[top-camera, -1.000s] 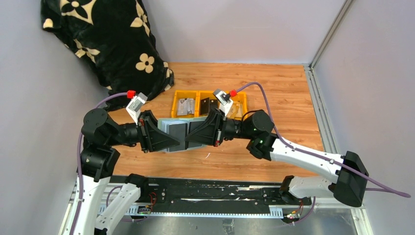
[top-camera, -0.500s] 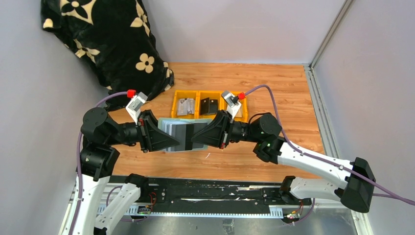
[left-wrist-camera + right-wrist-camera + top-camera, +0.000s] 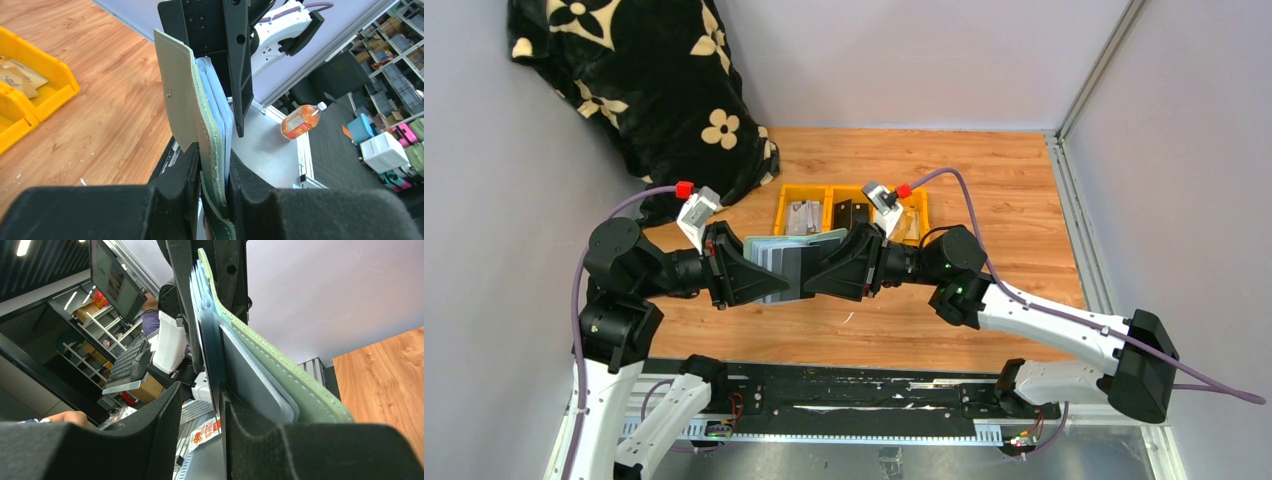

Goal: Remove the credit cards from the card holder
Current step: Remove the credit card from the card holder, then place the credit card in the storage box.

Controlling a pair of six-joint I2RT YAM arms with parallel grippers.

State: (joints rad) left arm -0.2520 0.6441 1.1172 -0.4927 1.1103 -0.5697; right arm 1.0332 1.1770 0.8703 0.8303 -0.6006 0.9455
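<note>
The card holder (image 3: pixel 792 258) is held open in the air, high over the worktop (image 3: pixel 994 180) and just in front of the yellow bins (image 3: pixel 780 212). The pale blue cards (image 3: pixel 218 102) sit inside its pockets; none is out.

The main risk, I think, is that a pull takes the whole holder with it. The leather looks soft, so it can slide out of the grip or fold. Several cards could also come together and drop on the worktop. The right side may have caught a pocket layer and not a card.

The left arm (image 3: pixel 629 265) and the right arm (image 3: pixel 1034 318) bend inward, wrists level, pointing at each other almost tip to tip. The left fingers (image 3: pixel 172 175) are clamped on the holder's edge. The right fingers (image 3: pixel 152 435) stand around a thin dark layer; I cannot tell if they pinch it.
</note>
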